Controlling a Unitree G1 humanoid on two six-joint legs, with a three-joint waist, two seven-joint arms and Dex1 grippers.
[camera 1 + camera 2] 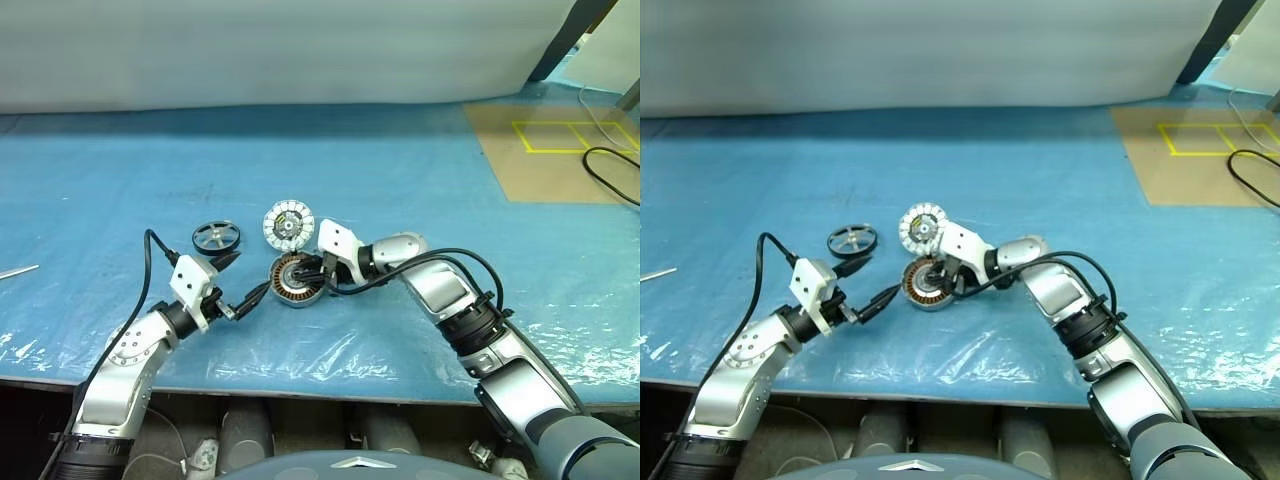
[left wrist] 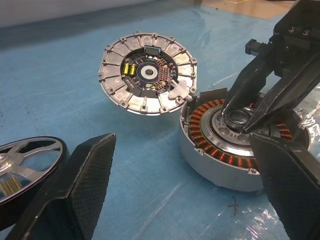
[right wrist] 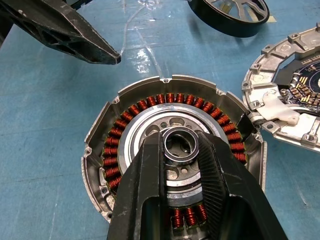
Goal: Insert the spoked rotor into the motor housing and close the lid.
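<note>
The motor housing point(image 1: 290, 287) lies on the blue sheet with its copper windings point(image 3: 150, 102) facing up. My right gripper point(image 3: 181, 141) reaches over it from the right and is shut on a small steel ring point(image 3: 181, 146) at the grey hub. The lid point(image 1: 288, 225) lies just behind the housing, its segmented face with the dark centre point(image 2: 149, 73) up. Left of the lid rests the dark spoked rotor point(image 1: 216, 237). My left gripper point(image 1: 250, 276) stands open and empty, level, just left of the housing, its fingers point(image 2: 85, 185) wide apart.
A brown board with yellow tape point(image 1: 560, 150) lies at the far right, with a black cable point(image 1: 610, 170) over it. A thin pale rod point(image 1: 18, 271) sits at the left edge. The table's front edge point(image 1: 320, 385) runs close below both arms.
</note>
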